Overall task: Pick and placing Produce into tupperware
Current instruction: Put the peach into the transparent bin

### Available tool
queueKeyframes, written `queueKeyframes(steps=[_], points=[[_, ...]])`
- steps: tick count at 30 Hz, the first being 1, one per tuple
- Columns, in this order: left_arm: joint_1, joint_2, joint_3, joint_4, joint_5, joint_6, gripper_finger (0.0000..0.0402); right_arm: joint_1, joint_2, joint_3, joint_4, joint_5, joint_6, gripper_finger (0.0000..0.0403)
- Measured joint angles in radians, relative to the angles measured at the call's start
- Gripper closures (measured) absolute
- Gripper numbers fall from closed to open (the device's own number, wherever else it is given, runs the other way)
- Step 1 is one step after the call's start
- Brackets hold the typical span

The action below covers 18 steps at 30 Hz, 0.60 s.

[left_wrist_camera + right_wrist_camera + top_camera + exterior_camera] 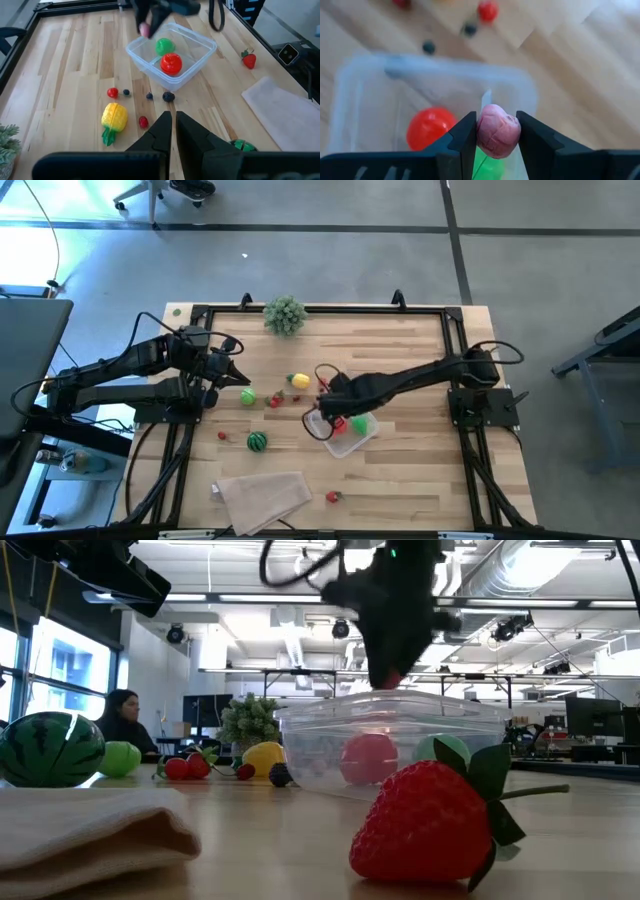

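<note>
From my station, the right gripper (498, 134) hung over the tupperware (341, 443), its two dark fingers closed on a small pink piece (498, 131) with a faintly cracked, rounded skin. The clear plastic container, rectangular with rounded corners, sat right of the table's (420, 480) centre, and already held a glossy red tomato-like ball (171, 63) and a smooth green piece (163, 46). The right arm covered much of the container from above. At ten o'clock from it lay a knobbly yellow piece (299, 381) and, further left, a green ball (247, 396); the striped dark green melon (257, 441) sat at nine o'clock, a dimpled strawberry (425, 820) at six. The soft folded beige cloth (262, 497) lay at seven o'clock. The left gripper (172, 120) waited toward the table's left edge, jaws nearly together, empty. Tiny dark berries (168, 96) near the container were too small to identify.
</note>
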Motion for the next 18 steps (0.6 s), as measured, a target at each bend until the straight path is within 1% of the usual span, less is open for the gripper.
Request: queueKeyframes(steps=[5,8,11,18], points=[[0.0,0.0,0.0,0.0,0.0,0.0,0.0385,0.002,0.0,-0.134,0.151,-0.085,0.0,0.0288],[0.0,0.0,0.0,0.0,0.0,0.0,0.0385,0.004,0.0,-0.192,0.215,-0.101,0.005,0.0288],[0.0,0.0,0.0,0.0,0.0,0.0,0.0385,0.003,0.0,-0.222,0.248,-0.102,0.005,0.0288],[0.0,0.0,0.0,0.0,0.0,0.0,0.0385,-0.011,0.002,-0.244,0.263,-0.101,-0.017,0.0288]])
